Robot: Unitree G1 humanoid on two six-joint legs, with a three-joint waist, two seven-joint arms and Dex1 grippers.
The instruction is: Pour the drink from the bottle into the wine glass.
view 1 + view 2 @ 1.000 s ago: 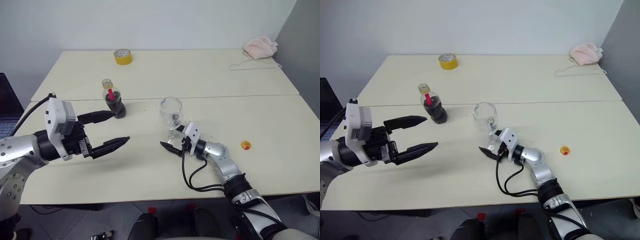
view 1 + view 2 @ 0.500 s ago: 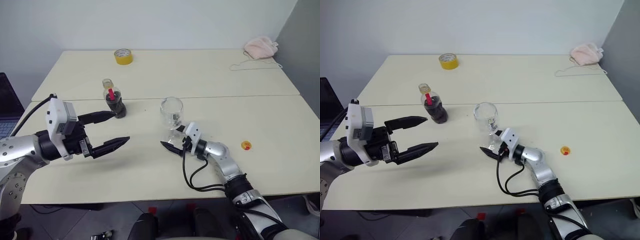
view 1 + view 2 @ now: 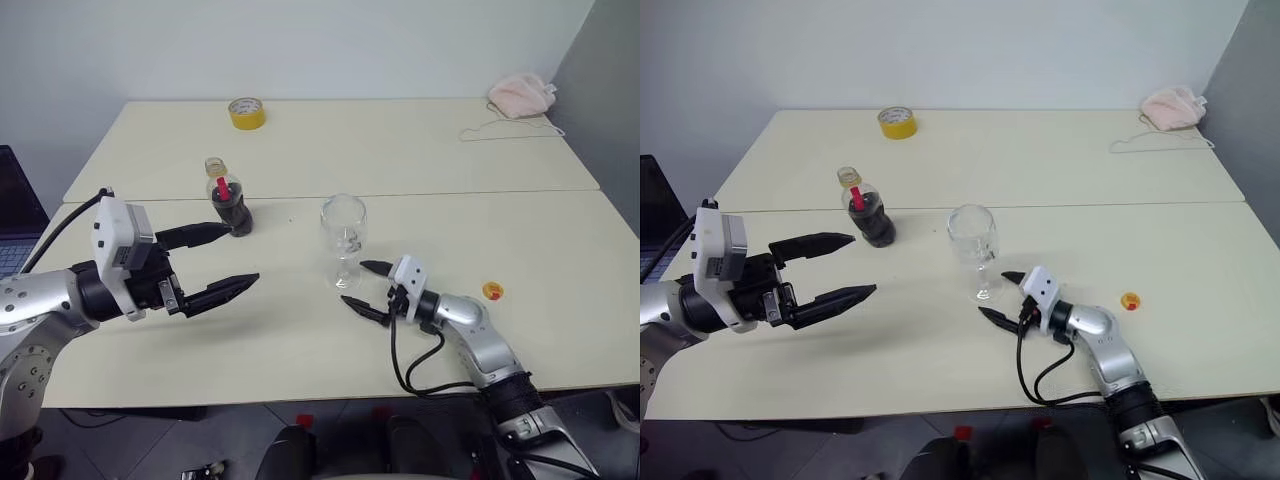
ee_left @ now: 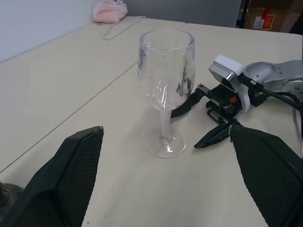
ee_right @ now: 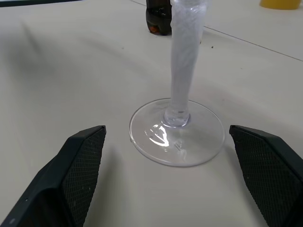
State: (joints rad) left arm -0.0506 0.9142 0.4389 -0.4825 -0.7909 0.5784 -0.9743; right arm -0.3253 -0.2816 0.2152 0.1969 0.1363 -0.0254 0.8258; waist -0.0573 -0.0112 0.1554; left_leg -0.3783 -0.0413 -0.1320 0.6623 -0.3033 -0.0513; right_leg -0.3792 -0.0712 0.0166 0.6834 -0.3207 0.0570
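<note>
The wine glass [image 3: 343, 235] stands upright and empty near the middle of the table. My right gripper [image 3: 355, 284] is open, low over the table just right of the glass's base, and its fingers do not touch the glass. In the right wrist view the stem and round foot [image 5: 177, 132] sit ahead between the fingers [image 5: 75, 170]. The bottle [image 3: 228, 200], with dark drink in its lower part, stands upright to the left of the glass. My left gripper [image 3: 243, 255] hovers open in front of the bottle, holding nothing. The left wrist view faces the glass [image 4: 165, 90] and the right gripper [image 4: 196, 124].
A yellow tape roll [image 3: 245, 112] lies at the back of the table, and a pink cloth [image 3: 520, 95] with a thin cord lies at the back right. A small yellow and red thing [image 3: 491, 291] sits right of my right arm. A laptop [image 3: 15, 215] is at the left edge.
My right gripper has drawn back to the right, away from the glass's foot, staying open; the glass now stands free. The left arm and the bottle have not moved.
</note>
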